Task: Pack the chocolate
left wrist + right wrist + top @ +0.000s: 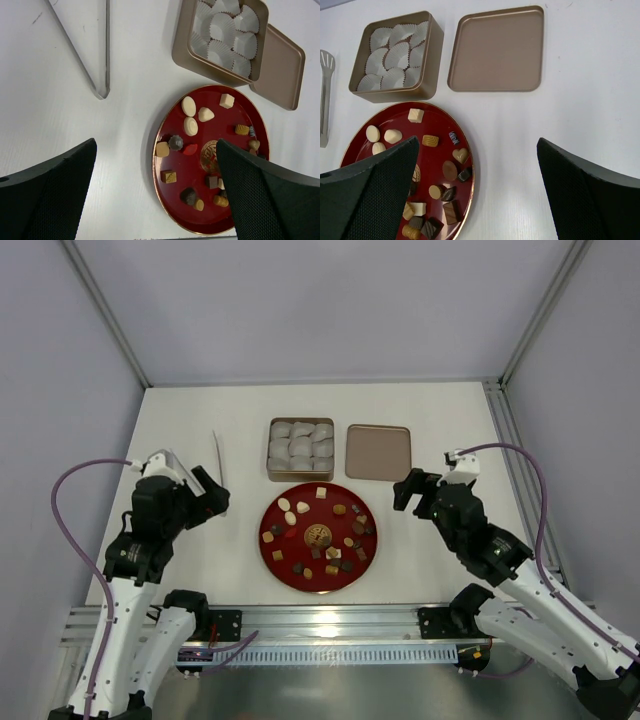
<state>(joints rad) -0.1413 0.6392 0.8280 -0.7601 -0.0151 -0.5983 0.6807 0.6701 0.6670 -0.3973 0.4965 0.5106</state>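
White tabletop (430, 430) inside a grey-walled frame carries everything; both arms hang above its near half, the left gripper (213, 494) and the right gripper (410, 492) each spread wide with nothing between the fingers. Between them sits a round red plate (220, 127); just behind it stands a square gold tin (395, 92), and beside that, touching or nearly so, its lid (497, 50) lies hollow side up. Metal tongs (102, 60) rest on their side on the table off to the left, well apart from the plate. White paper cups (395, 57) fill the tin edge to edge, every one empty; the chocolate (190, 126) is all on the plate, so packing has not begun.

The likely trouble comes from size — the fingers are broad and the candies tiny; on the near right of the plate they crowd together, so a pinch there could catch two or flick a neighbour over the low rim. Rounded pieces may squirt out of a hard squeeze. The cups look light and loose; a finger dipping into the tin could crush one or drag it out. The tongs lie with their arms on edge — easy to grip.
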